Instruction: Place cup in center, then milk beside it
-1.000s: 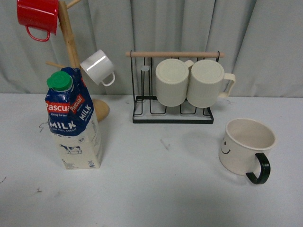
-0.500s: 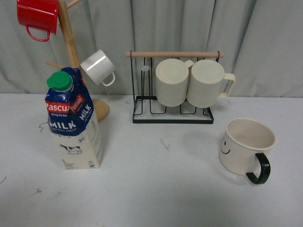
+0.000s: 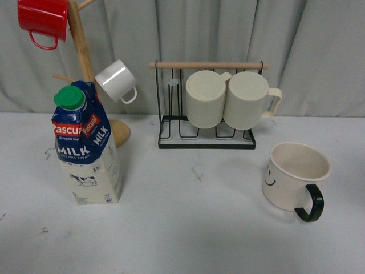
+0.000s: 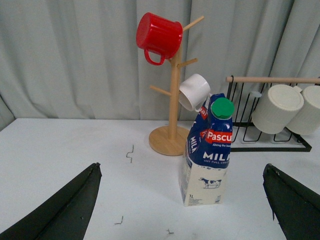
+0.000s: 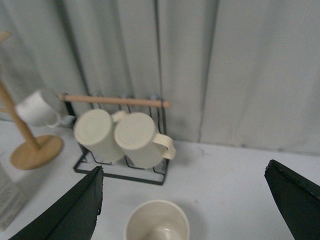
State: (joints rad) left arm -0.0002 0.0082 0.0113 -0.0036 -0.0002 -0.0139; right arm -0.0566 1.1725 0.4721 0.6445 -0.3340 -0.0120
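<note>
The cup, wide, cream-white, with a black handle and a smiley face, stands upright on the right of the table. Its handle points toward the front right. The milk, a blue-and-white Pascual carton with a green cap, stands upright on the left. Plain white tabletop with small black marks lies between them. No gripper shows in the front view. My left gripper is open and empty, held back from the milk. My right gripper is open and empty, above and short of the cup.
A wooden mug tree behind the milk holds a red mug and a small white mug. A black wire rack at the back centre holds two ribbed cream mugs. A grey curtain closes the back.
The whole front view has shifted a few pixels to the left. The cup, the milk and the racks have not moved relative to one another.
</note>
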